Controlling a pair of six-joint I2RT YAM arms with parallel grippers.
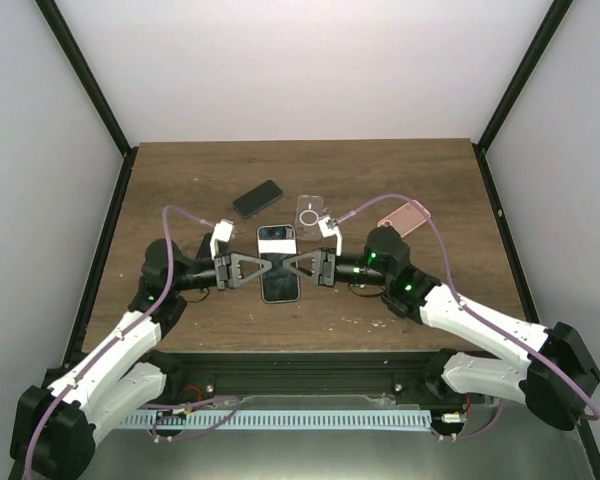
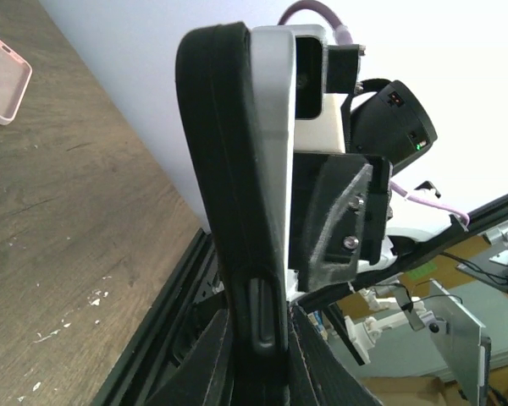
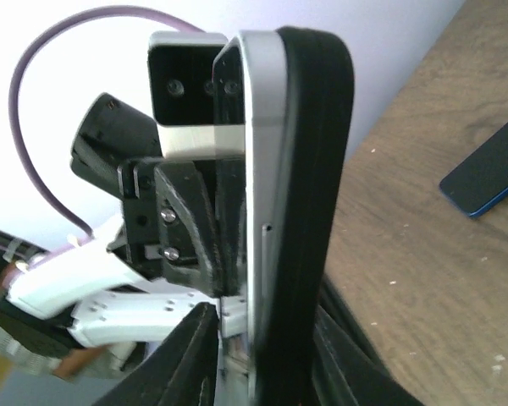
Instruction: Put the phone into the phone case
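A silver-edged phone (image 1: 279,265) is held above the middle of the table, its screen up and its back in a black phone case (image 2: 224,144). My left gripper (image 1: 255,268) is shut on its left edge. In the left wrist view both fingers of this gripper (image 2: 258,326) hold the phone and case between them at the button cover. My right gripper (image 1: 302,265) straddles the right edge. In the right wrist view the phone (image 3: 262,152) and the case (image 3: 313,144) stand between this gripper's (image 3: 267,330) jaws, with a gap between one finger and the silver edge.
A dark blue phone-shaped slab (image 1: 257,198) lies behind the grippers on the left and also shows in the right wrist view (image 3: 483,173). A clear case (image 1: 311,213) and a pink case (image 1: 404,217) lie behind on the right. The table's black frame runs along the near edge.
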